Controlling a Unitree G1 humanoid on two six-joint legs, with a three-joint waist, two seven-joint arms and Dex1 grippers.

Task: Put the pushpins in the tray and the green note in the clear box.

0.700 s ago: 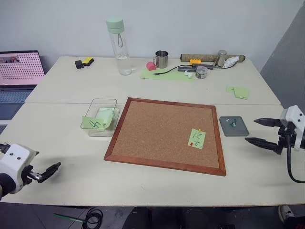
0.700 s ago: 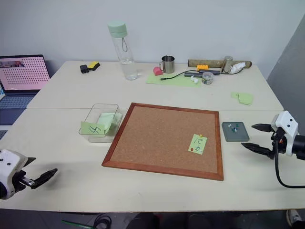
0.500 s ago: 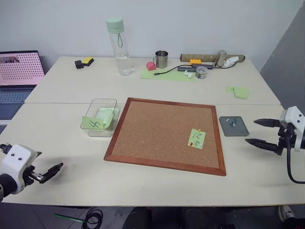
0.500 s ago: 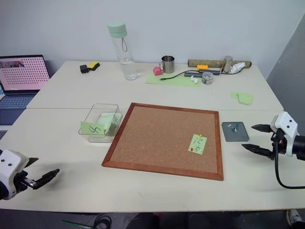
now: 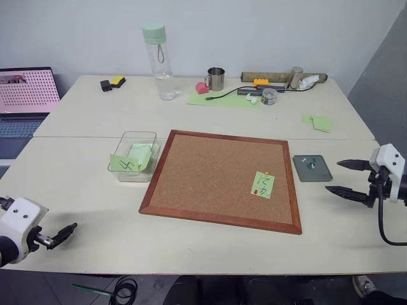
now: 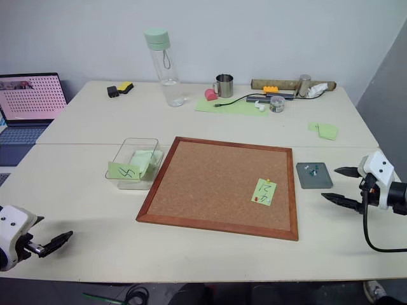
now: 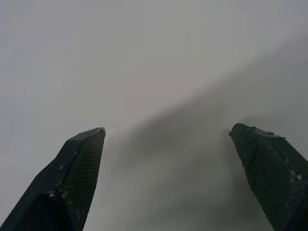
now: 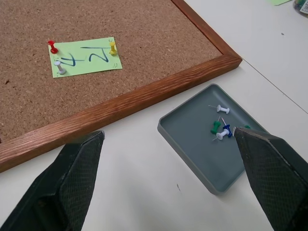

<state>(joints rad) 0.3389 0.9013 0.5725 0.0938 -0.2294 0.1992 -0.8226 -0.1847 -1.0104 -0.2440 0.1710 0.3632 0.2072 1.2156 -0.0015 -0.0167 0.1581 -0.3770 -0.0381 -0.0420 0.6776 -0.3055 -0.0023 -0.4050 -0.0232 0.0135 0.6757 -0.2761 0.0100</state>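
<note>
Two pale tables (image 5: 82, 121) abut under a grey wall (image 5: 254, 32) — corkboard (image 5: 219, 178) mid-frame; left gripper (image 5: 63, 232) and right gripper (image 5: 340, 178) both spread wide, empty.

Legible text: none readable as words. Green note (image 8: 85, 57) pinned on the corkboard (image 8: 144, 29) bears handwritten dark characters, not decipherable. Second note (image 5: 124, 164) at the clear box (image 5: 137, 138) carries one wavy scribble. Laptop screen (image 5: 25, 89) shows a dot pattern, no readable text.
</note>
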